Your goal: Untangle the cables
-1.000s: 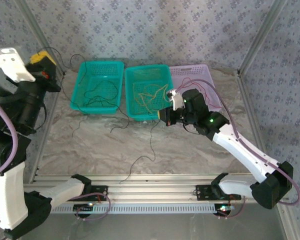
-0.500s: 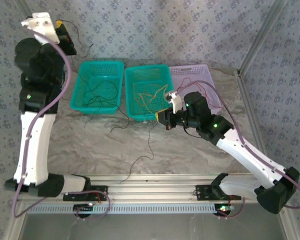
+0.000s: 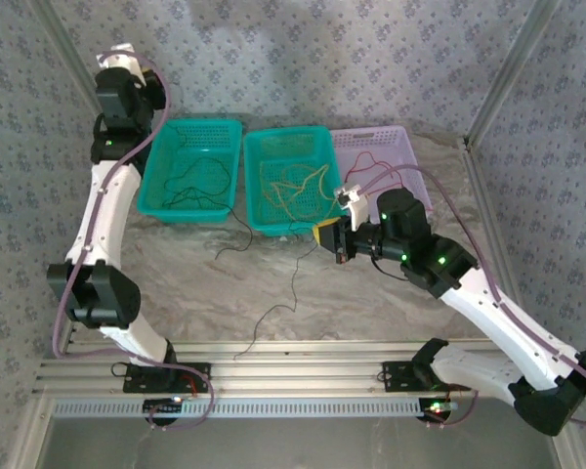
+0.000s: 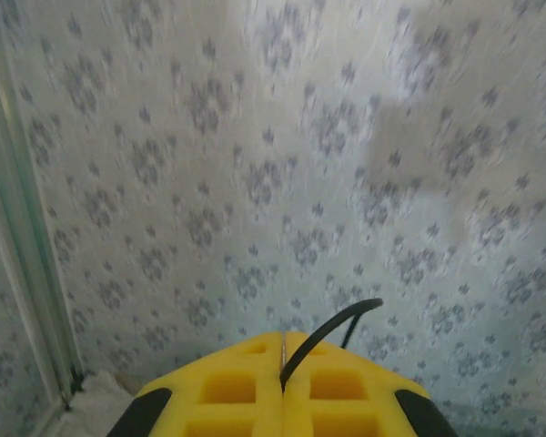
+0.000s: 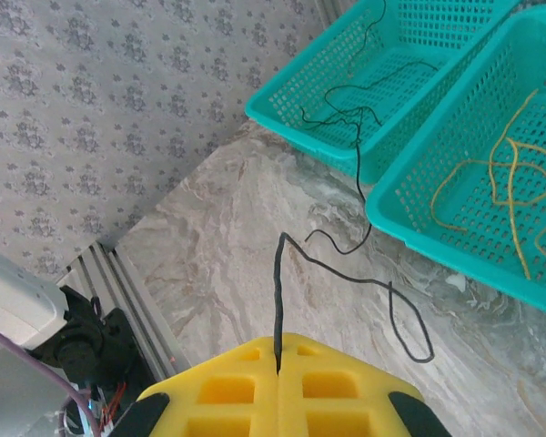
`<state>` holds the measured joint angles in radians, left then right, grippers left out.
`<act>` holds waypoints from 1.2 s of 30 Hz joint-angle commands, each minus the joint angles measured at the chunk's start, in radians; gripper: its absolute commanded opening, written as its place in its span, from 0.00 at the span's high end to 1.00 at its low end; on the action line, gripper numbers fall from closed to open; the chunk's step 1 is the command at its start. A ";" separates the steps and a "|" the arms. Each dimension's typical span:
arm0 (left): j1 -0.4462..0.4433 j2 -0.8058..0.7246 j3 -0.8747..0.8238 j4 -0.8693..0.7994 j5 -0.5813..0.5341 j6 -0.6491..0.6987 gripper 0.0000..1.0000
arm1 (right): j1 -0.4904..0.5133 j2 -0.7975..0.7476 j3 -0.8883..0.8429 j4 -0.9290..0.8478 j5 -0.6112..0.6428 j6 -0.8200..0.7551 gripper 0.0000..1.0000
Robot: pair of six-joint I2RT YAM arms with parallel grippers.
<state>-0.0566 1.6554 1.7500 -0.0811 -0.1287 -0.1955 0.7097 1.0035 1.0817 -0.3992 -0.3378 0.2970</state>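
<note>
Where the middle turquoise perforated plastic basket stands on the grey marbled tabletop, the right gripper hovers just in front of its near right corner. Its yellow foam pads are pressed together and clamped on a thin black cable. That cable stands up from the seam between the pads and bends over. More black strands lie looped on the tabletop in front of the middle basket.

One strand climbs over the rim of a second turquoise perforated basket, which sits against the middle basket's left side and holds tangled black cables. Thin yellow cables lie inside the middle basket. A lilac perforated plastic basket sits against its right side with a thin red cable in it, partly hidden by the right arm.

The white left arm rises well to the left of the middle basket, beyond the second turquoise basket. The left gripper faces the grey patterned wall, pads squeezed tight on a black cable end that curves out to the right. Whether this is the same cable the right gripper holds cannot be told.
</note>
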 commanded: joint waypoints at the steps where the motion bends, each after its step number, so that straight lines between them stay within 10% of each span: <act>1: 0.003 0.020 -0.083 0.102 0.053 -0.075 1.00 | 0.007 -0.014 -0.021 -0.021 -0.006 -0.023 1.00; 9: -0.003 0.105 -0.254 0.122 0.051 -0.150 0.99 | 0.007 0.005 -0.011 -0.012 -0.030 -0.023 1.00; 13: -0.006 0.147 -0.256 0.069 0.102 -0.196 0.30 | 0.009 -0.006 -0.008 -0.018 -0.034 -0.016 1.00; 19: -0.063 0.055 -0.272 -0.025 0.120 -0.254 0.01 | 0.012 -0.022 0.004 -0.029 -0.021 -0.015 1.00; 26: -0.197 -0.144 -0.364 -0.283 -0.030 -0.379 0.00 | 0.011 -0.045 0.009 -0.045 0.017 -0.019 1.00; 36: -0.448 -0.398 -0.787 -0.110 -0.072 -0.410 0.00 | -0.006 -0.064 0.064 -0.082 0.006 -0.046 1.00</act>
<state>-0.4465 1.2755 1.0191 -0.2344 -0.1413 -0.6189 0.7116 0.9642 1.1030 -0.4564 -0.3325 0.2752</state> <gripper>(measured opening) 0.994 0.045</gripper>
